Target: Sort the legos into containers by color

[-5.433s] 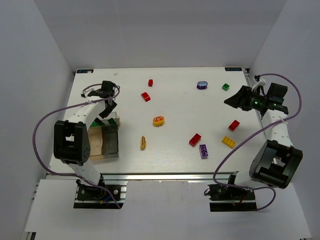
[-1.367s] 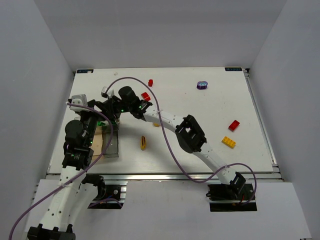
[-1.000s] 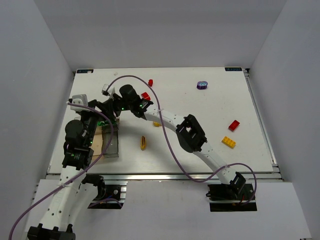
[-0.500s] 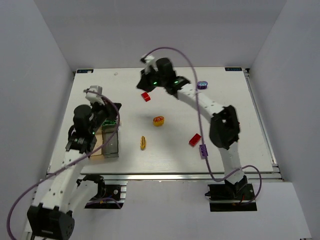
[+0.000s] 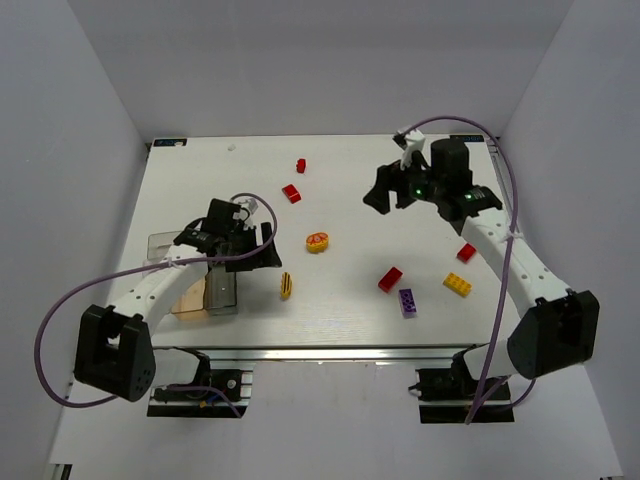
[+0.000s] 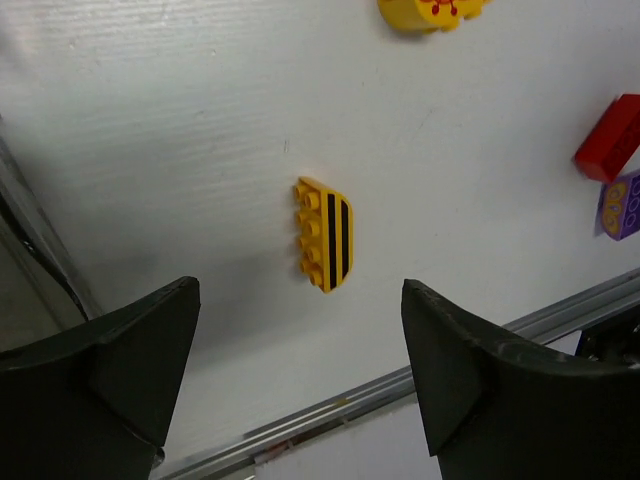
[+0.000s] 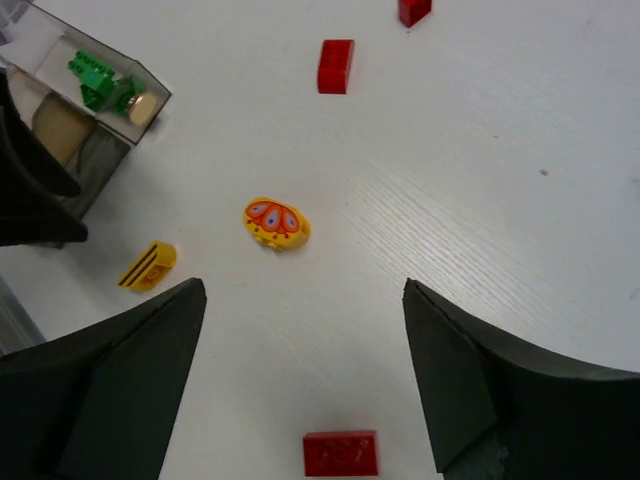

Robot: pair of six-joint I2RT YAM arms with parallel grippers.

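Jaws of the left gripper (image 6: 298,335) spread wide, empty, above a yellow striped lego (image 6: 322,247) near the tabletop's (image 5: 350,215) near edge, right gripper (image 7: 300,310) likewise released over open middle, other legos (image 5: 390,279) scattered well apart, containers (image 5: 224,298) toward near-left corner, green bricks (image 7: 97,78) inside

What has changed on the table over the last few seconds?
The right end effector swung from the bins back toward the far right, open and empty. The left end effector moved off the bins to hover open over the striped yellow piece. The yellow disc and red bricks stayed put.
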